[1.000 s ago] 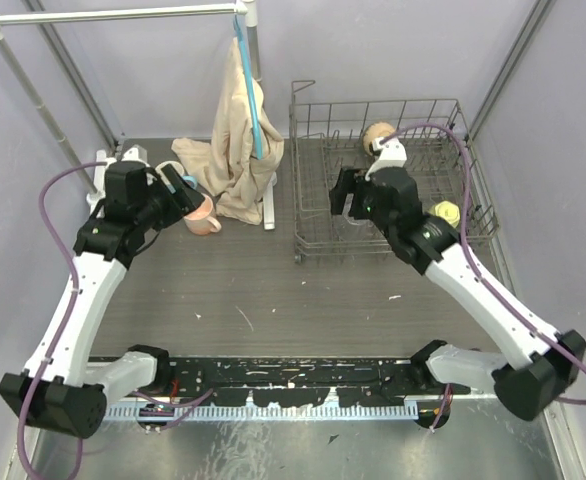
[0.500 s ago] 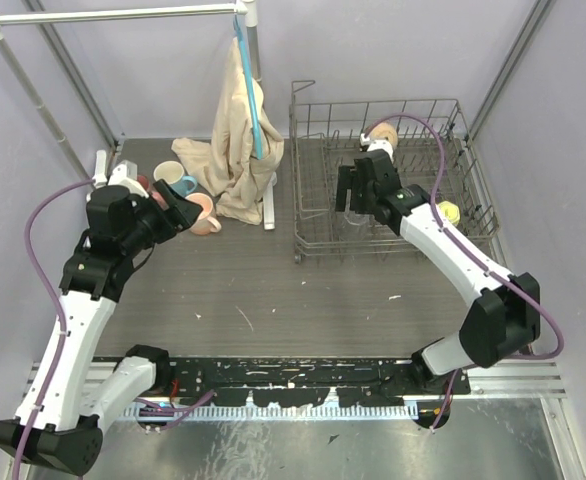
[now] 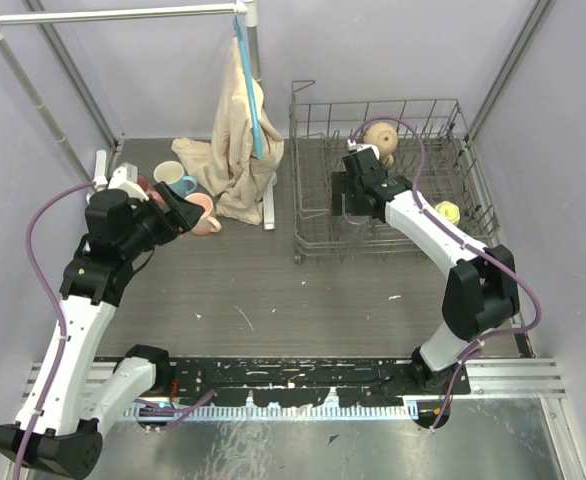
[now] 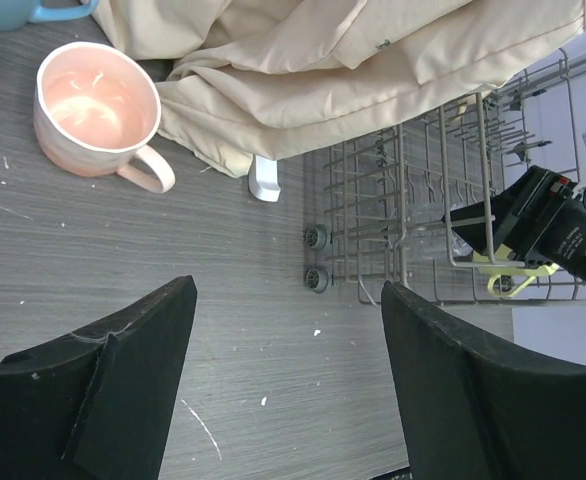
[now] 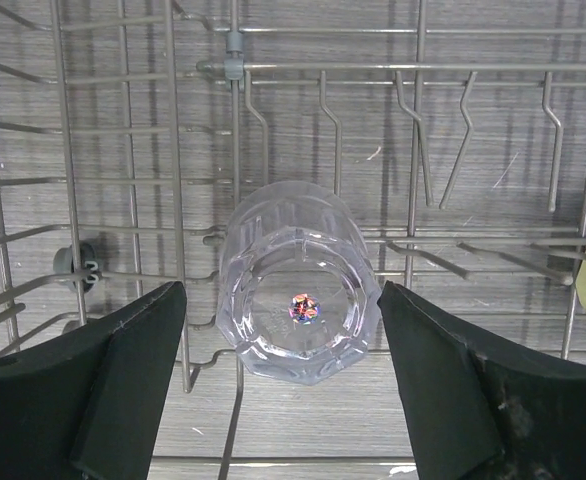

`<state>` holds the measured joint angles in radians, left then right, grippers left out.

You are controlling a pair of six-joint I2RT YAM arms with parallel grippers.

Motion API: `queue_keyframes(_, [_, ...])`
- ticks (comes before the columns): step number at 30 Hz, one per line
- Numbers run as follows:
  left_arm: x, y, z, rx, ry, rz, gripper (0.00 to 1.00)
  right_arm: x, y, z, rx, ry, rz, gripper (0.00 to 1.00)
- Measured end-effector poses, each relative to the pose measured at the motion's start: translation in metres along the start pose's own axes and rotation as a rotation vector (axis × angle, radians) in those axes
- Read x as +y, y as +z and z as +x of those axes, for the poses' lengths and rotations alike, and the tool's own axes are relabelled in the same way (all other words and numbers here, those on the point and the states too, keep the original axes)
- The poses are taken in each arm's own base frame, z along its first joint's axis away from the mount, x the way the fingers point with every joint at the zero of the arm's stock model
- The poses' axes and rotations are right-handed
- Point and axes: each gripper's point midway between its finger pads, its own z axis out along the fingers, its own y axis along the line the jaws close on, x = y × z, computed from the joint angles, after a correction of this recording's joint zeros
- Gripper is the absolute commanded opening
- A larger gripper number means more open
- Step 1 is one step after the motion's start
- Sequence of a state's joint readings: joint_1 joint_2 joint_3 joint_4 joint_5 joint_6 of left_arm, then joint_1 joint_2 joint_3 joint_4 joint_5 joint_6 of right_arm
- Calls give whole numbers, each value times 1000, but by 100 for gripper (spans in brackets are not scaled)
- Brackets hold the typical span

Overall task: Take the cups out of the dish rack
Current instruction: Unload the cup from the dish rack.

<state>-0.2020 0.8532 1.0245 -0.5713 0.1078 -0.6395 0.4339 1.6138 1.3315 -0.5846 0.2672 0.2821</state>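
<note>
The grey wire dish rack (image 3: 373,103) stands at the back right. In it are a tan mug (image 3: 380,135), a yellow-green mug (image 3: 446,212) and a clear glass (image 5: 298,295) standing upside down. My right gripper (image 3: 348,196) hangs open just above the glass, one finger on each side (image 5: 281,290), apart from it. On the table at the left stand a salmon pink mug (image 3: 205,213), a light blue mug (image 3: 186,185) and a cream mug (image 3: 169,175). My left gripper (image 3: 185,212) is open and empty (image 4: 288,290), beside the salmon pink mug (image 4: 95,108).
A beige cloth (image 3: 235,150) hangs from a rail on a blue hanger and pools on the table between the mugs and the rack. A white stand foot (image 3: 269,205) lies by the rack's left side. Purple walls close in on both sides.
My right gripper has stayed over the glass. My left gripper has moved slightly to the front, still beside the salmon pink mug, which stays on the table.
</note>
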Motion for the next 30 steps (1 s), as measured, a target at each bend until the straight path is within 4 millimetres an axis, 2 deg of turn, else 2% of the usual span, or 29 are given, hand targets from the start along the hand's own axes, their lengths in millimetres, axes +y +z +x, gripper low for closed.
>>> queue_keyframes(10, [-2,0,0,-1,1,13,82,-3,10,-6,4,-34,14,85])
queue_keyframes(15, [0,1,3,5,0,10,82,-5,19,9,63,-49,21,85])
queue_keyframes(25, [0,2,4,11,-1,10,83,-4,19,14,80,-57,14,85])
queue_keyframes(28, [0,2,4,11,-1,10,83,-4,24,18,96,-65,14,83])
queue_keyframes(30, [0,2,4,11,-1,10,82,-3,28,22,111,-71,14,79])
